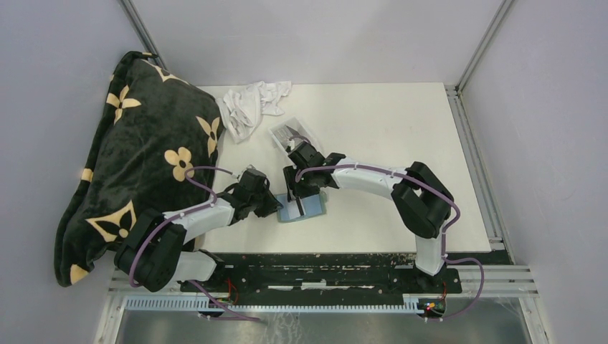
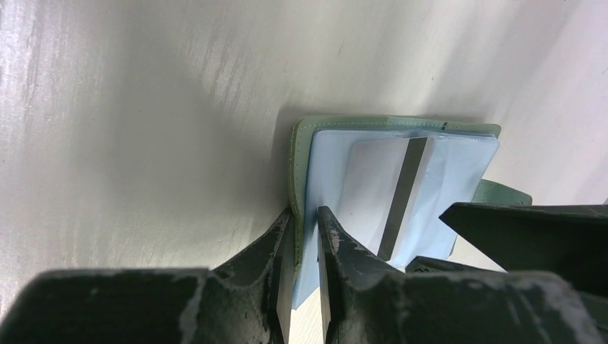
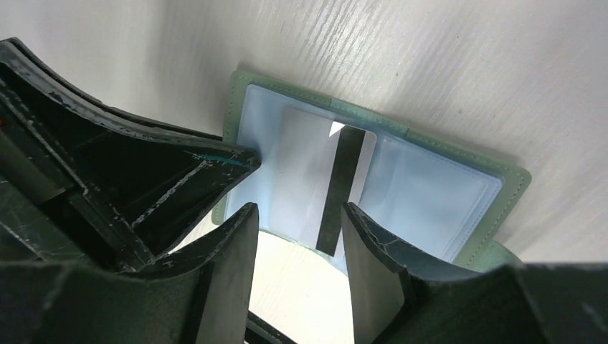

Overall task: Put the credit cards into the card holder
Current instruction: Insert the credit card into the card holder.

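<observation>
The grey-green card holder point(image 1: 305, 208) lies open on the table, its light blue slotted inside facing up. A pale credit card with a dark stripe point(image 2: 399, 188) lies on its inside near the fold; I cannot tell how deep it sits in a slot. My left gripper point(image 2: 305, 231) is shut on the holder's left edge point(image 2: 300, 168). My right gripper point(image 3: 297, 218) is open just above the holder point(image 3: 430, 188), with the near end of the card point(image 3: 337, 179) between its fingers and touching neither. In the top view the right gripper point(image 1: 296, 192) hides part of the holder.
A clear plastic tray point(image 1: 285, 134) stands behind the right gripper, with something dark in it. A crumpled white cloth point(image 1: 251, 104) lies at the back left. A large black cushion with tan flowers point(image 1: 136, 158) fills the left side.
</observation>
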You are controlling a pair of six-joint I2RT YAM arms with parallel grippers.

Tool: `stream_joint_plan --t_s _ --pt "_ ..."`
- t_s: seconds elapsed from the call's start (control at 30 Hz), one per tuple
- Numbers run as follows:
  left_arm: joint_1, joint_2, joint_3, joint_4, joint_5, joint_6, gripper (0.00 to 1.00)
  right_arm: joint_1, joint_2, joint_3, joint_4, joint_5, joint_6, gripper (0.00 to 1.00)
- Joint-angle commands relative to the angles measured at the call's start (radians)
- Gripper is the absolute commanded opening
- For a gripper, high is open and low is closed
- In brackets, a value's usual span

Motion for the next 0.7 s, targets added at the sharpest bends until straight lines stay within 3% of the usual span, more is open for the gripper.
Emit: stream_joint_plan --t_s 0.0,0.67 --pt "0.001 0.031 -0.057 -0.083 -0.018 -0.009 0.25 0.002 -0.059 -0.019 0.016 0.008 0.021 0.52" --pt "0.000 0.032 -0.073 -0.070 0.011 -0.012 0.27 0.005 -0.045 -0.085 0.027 0.041 0.036 0.52"
